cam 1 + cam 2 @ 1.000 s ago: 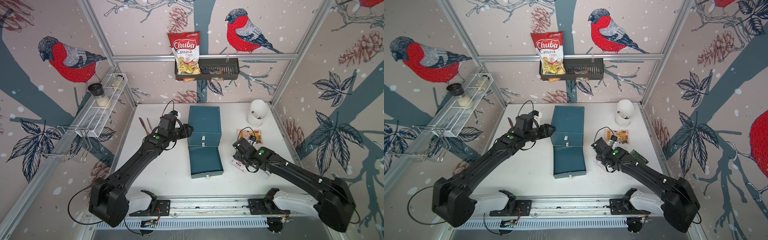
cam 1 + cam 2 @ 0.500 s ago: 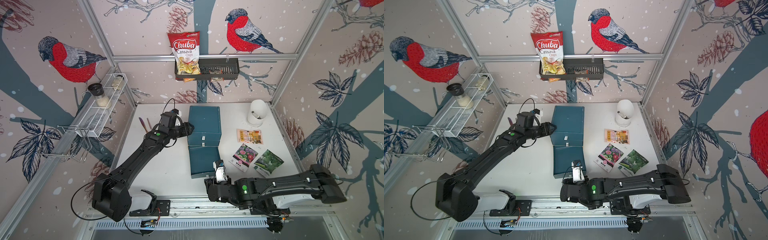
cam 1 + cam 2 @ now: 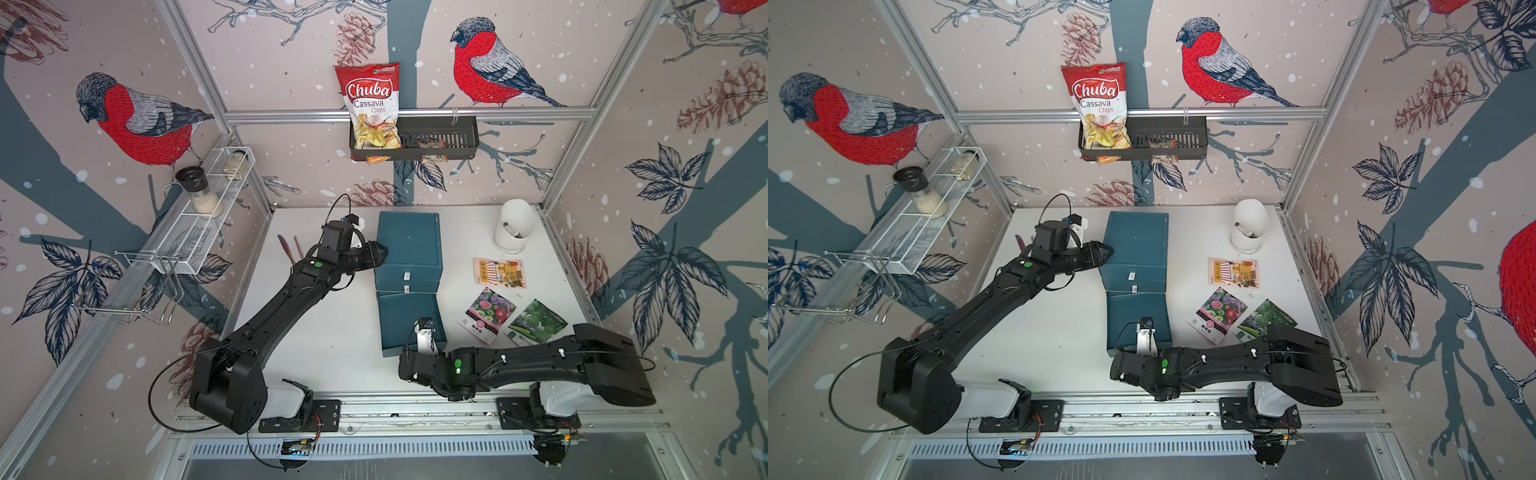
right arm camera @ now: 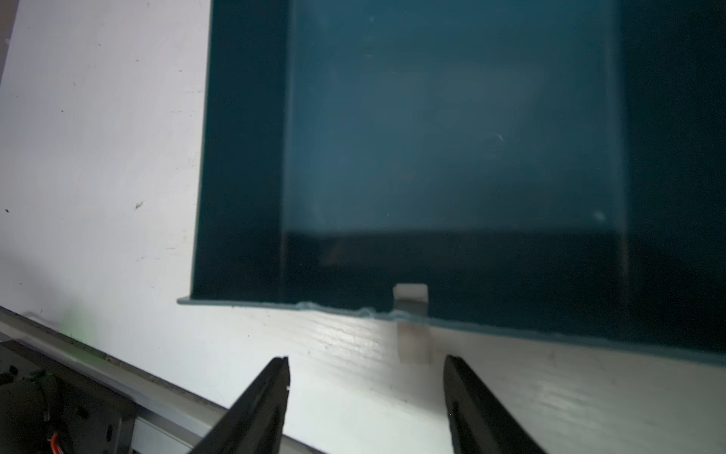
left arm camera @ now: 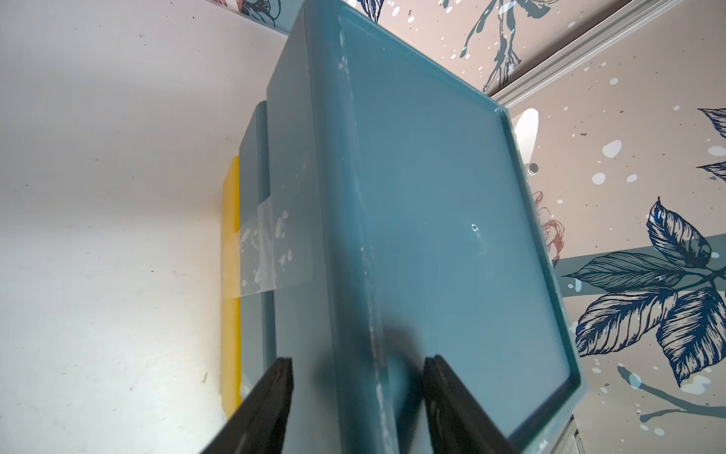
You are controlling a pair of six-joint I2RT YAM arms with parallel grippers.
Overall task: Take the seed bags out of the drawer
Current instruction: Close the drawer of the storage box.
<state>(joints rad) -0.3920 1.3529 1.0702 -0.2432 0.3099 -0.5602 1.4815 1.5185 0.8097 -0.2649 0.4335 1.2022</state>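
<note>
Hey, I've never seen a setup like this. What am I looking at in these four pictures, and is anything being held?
Two black robot arms, left and right, stand on a rail at a white table, each ending in a two-fingered end effector. Two pictures look down on the whole booth from one overhead stereo camera; the other two come from a camera on each arm's wrist. On the table sits a blue cabinet with one drawer pulled out, nothing visible inside. Three seed bags lie beside it: a striped bag, a flower bag and a green bag. The left end effector stands open at the cabinet's top edge; the right end effector is open just in front of the drawer. Neither holds a bag.
</note>
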